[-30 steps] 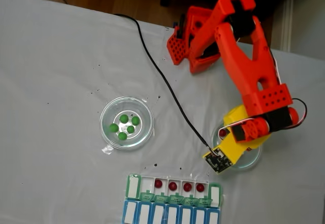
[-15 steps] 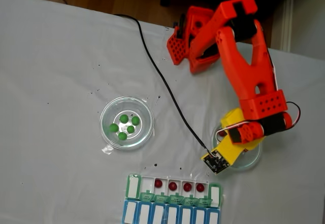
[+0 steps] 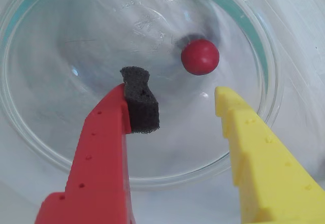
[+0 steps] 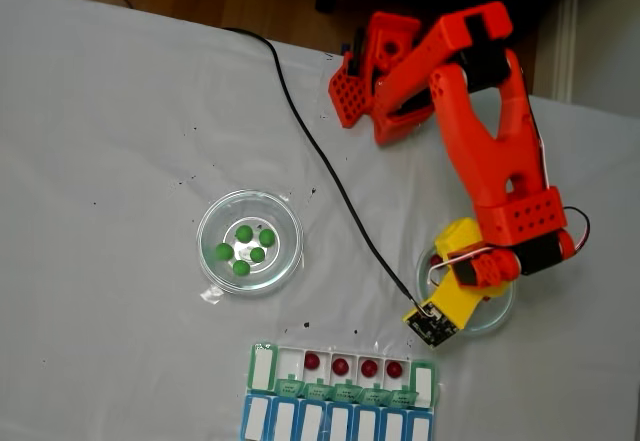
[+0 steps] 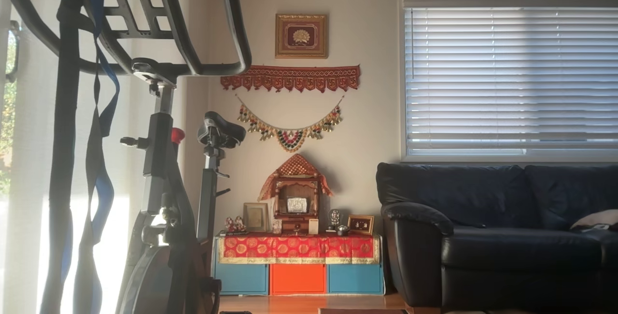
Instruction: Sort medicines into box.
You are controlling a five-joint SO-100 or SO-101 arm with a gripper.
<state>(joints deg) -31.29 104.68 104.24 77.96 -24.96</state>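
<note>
Right up close in the wrist view, the gripper (image 3: 180,99) hangs with its jaws apart, a red finger (image 3: 101,153) tipped with a dark foam pad (image 3: 139,99) on the left and a yellow finger (image 3: 259,158) on the right. Nothing sits between them. Just past the tips, a single red pill (image 3: 200,57) rests on the floor of a clear glass dish (image 3: 40,148), slightly right of the gap and not touching either finger.

From above in the fixed view, the orange arm (image 4: 490,141) reaches down over that same dish (image 4: 500,319) at the right side of the white table (image 4: 120,111), and the red pill (image 4: 436,260) peeks out by the dish's left rim beside the yellow part of the gripper (image 4: 455,279). A black cable (image 4: 320,156) runs across the table to the small board at the wrist.

Along the near edge lies the pill box (image 4: 340,396), its green row open with four red pills (image 4: 352,365) each in its own compartment, side by side; the end compartments hold none. The blue row sits joined below it.

Further left, well apart from the arm, a second glass dish (image 4: 282,216) holds five green pills (image 4: 245,248) clustered together.

Elsewhere in the room, the other view takes in an exercise bike (image 5: 164,183), a black sofa (image 5: 497,232) under a window with blinds (image 5: 507,72), and a small shrine (image 5: 295,198) against the far wall.
</note>
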